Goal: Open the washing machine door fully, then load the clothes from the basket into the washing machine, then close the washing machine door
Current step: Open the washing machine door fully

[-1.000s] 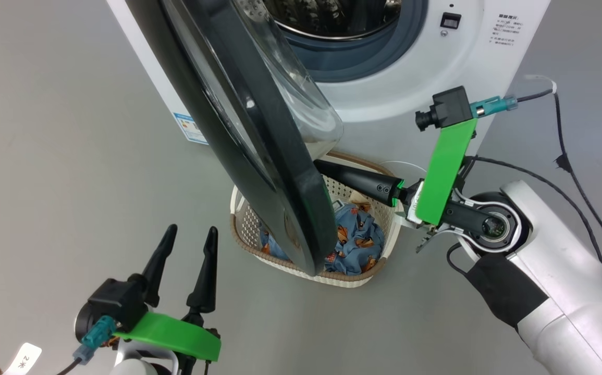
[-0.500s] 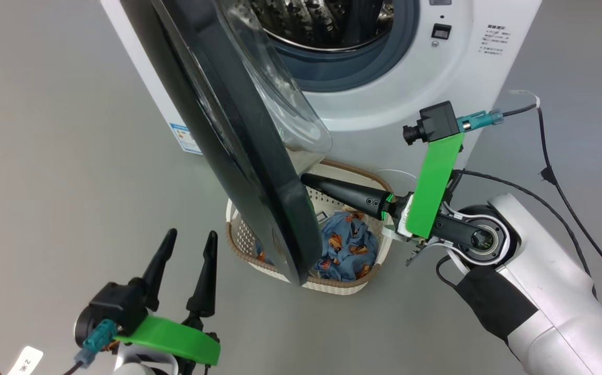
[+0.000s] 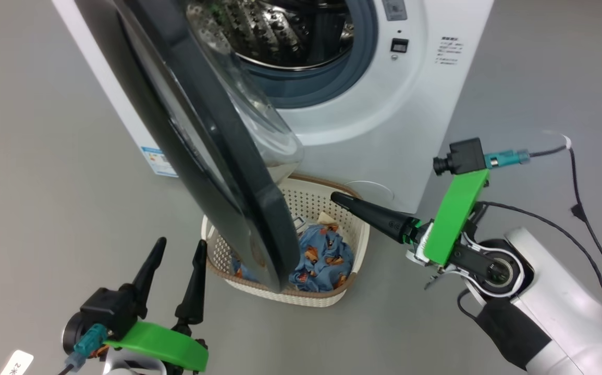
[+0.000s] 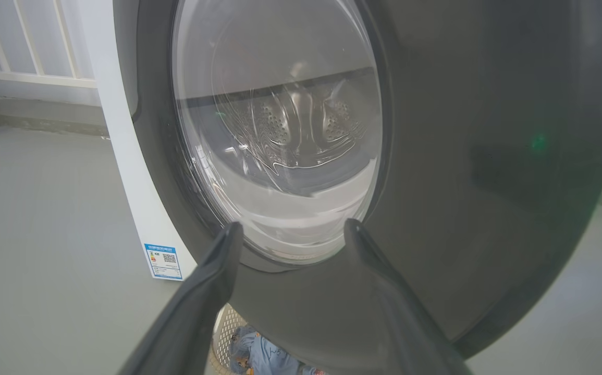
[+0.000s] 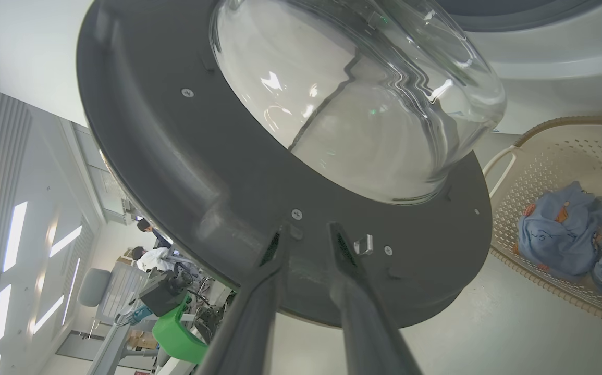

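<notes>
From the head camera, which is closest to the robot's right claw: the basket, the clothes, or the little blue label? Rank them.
1. the basket: its back rim lies at the tip of the right gripper.
2. the clothes: lower, inside the basket.
3. the blue label: far left, on the washing machine corner.

The right hand (image 3: 334,197) has drawn back clear of the door (image 3: 267,219) rim and opened slightly.

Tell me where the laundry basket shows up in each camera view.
Head view: the basket sits bottom centre, partly behind the washing machine door.
Left wrist view: a sliver at the bottom edge, under the door.
Right wrist view: right edge, clothes inside.
Shared landmark: the door's black rim.
</notes>
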